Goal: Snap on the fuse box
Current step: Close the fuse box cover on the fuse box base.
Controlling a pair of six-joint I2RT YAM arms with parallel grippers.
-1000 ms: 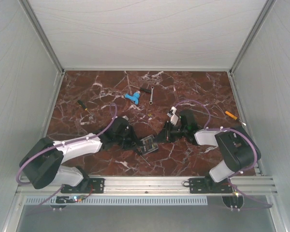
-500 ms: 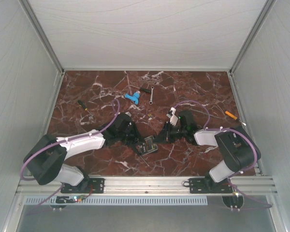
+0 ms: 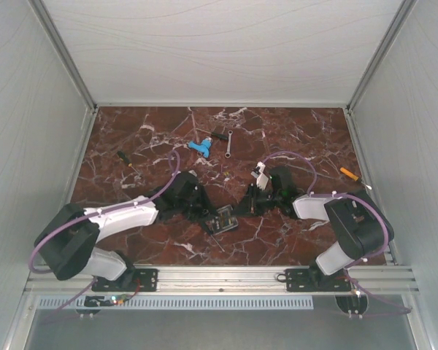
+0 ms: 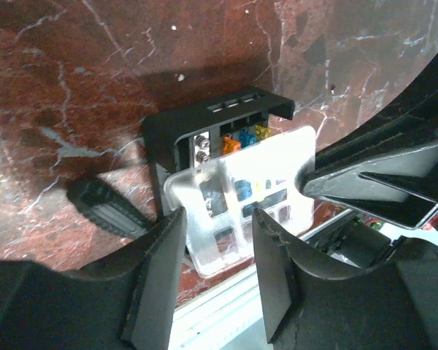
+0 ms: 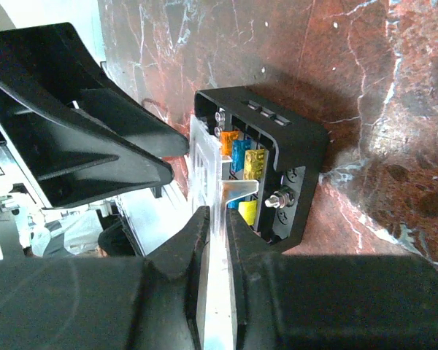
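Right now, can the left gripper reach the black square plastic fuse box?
Probably not directly: the clear square lid, pinched by the right gripper, leans across the fuse box before the left gripper.

Two of a kind: left arm (image 3: 120, 216) and right arm (image 3: 356, 226), built from chunky black joint housings linked by smooth white shells. Footed on flat black base plates (image 3: 135, 277) dotted with small bolt heads. Trailed along each by a thin purple cable (image 3: 174, 166), bowing out from the shells in wide loops. Marked near the right wrist by a small white block (image 3: 261, 173). Tipped with the left gripper (image 4: 219, 219) and the right gripper (image 5: 217, 222), both all black. Fitted with thick, blunt, wedge-shaped fingers (image 4: 157, 277) of matte plastic, slightly rough along the moulded edges.
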